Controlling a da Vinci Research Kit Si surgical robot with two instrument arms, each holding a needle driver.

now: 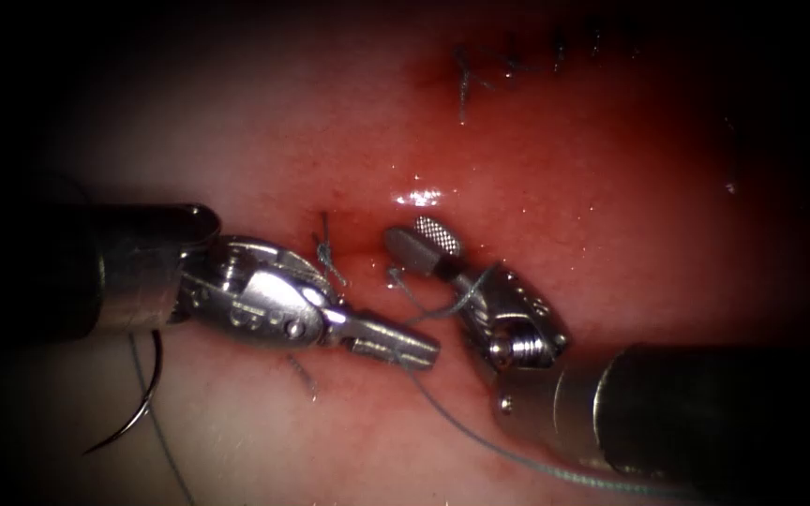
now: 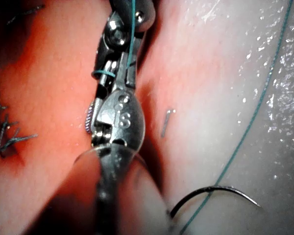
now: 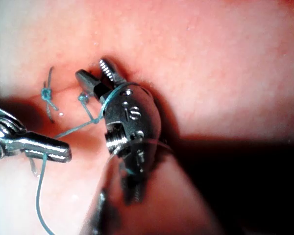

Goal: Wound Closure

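The curved needle lies free on the tissue at the left of the cut, below the left shaft, held by neither tool; it also shows as the needle. My left tool is shut on the thread just right of a tied knot. My right tool stands open beside that knot, empty between its jaws, with thread looped around their base. From the right wrist, the right tool carries the loop and the left tool grips the thread.
Earlier stitches with cut thread ends run along the cut at the back. Red fluid wets the tissue around the cut. A short loose thread piece lies below the left tool. The long thread trails from the needle.
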